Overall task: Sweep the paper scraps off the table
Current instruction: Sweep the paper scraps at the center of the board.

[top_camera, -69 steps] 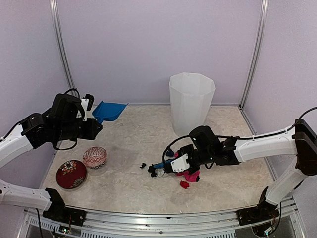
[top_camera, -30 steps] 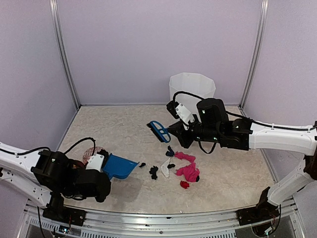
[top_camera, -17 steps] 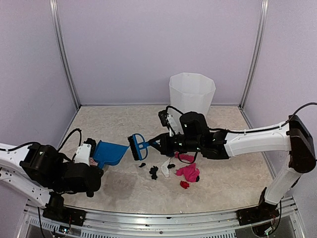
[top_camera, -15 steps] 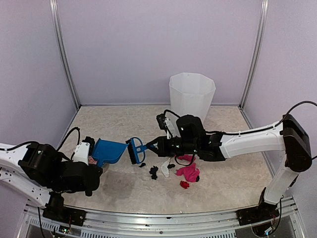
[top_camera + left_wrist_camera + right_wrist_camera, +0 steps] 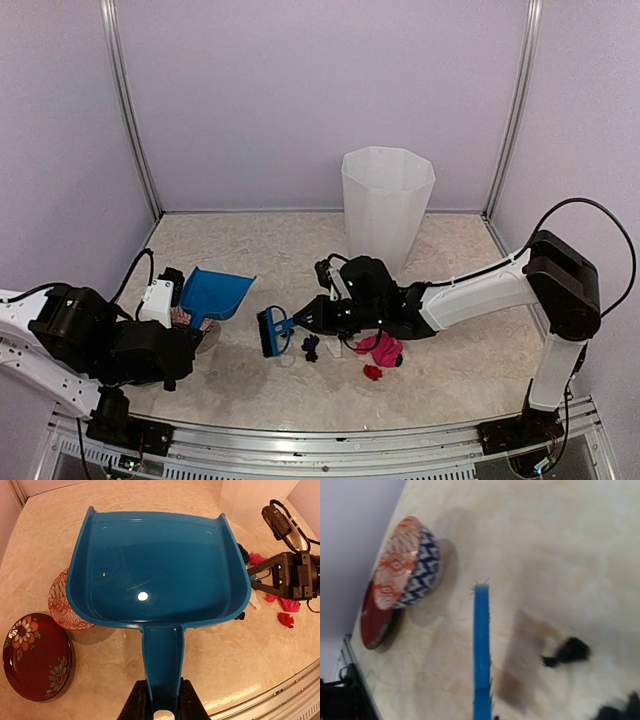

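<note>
Left gripper: your left gripper (image 5: 161, 707) is clamping the handle of the blue plastic dustpan (image 5: 160, 570), holding it raised over the orange patterned bowl (image 5: 60, 605), beside the dark red flowered dish (image 5: 35, 655).

Right gripper: your right gripper (image 5: 305, 319) is gripping the blue hand brush (image 5: 272, 331) by its handle.

Change: over the last half second you are bringing the brush down from near the dustpan's lip to the beige marble-patterned table (image 5: 260, 250), while the dustpan is drifting back and to the left, so the two are coming apart.

Scraps: the crumpled paper scraps (image 5: 383, 350) are lying near the table's middle, pink and red ones to the right and black ones (image 5: 310, 346) just beside the brush head. The pan is holding none; its floor is showing bare.

Meaning: the brush is standing between dustpan and scraps, so nothing is being gathered yet. You are probably needing to carry it round to the pile's far side, and lower the pan's lip flat.

Bin: the tall white faceted bin (image 5: 387, 205) is waiting behind the pile.
</note>
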Robot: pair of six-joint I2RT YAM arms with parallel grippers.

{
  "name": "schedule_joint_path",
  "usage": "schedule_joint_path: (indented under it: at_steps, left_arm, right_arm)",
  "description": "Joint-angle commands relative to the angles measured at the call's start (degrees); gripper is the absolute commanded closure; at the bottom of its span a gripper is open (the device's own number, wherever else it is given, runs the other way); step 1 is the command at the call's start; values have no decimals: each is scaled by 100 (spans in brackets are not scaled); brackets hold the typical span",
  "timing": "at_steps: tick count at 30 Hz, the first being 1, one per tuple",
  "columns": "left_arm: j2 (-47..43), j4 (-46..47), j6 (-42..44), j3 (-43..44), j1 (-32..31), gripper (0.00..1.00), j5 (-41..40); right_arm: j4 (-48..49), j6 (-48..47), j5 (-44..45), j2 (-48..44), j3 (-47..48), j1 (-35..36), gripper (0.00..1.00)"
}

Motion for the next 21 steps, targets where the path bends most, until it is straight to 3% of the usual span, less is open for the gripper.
schedule_joint_path:
  at_steps: [1,16,21]
  left_arm:
    - [-32,151,217,100,-32,100,-190]
    - [308,599,673,147,-24,100,-222]
    - [306,1247,1280,48,166,100,110]
  right_arm:
    - [-161,246,291,-182,-428,-186,100]
    - [-1288,90,1318,-2399,-2087,-842,100]
    - [-1691,-254,1562,-3213,-2198,-862,100]
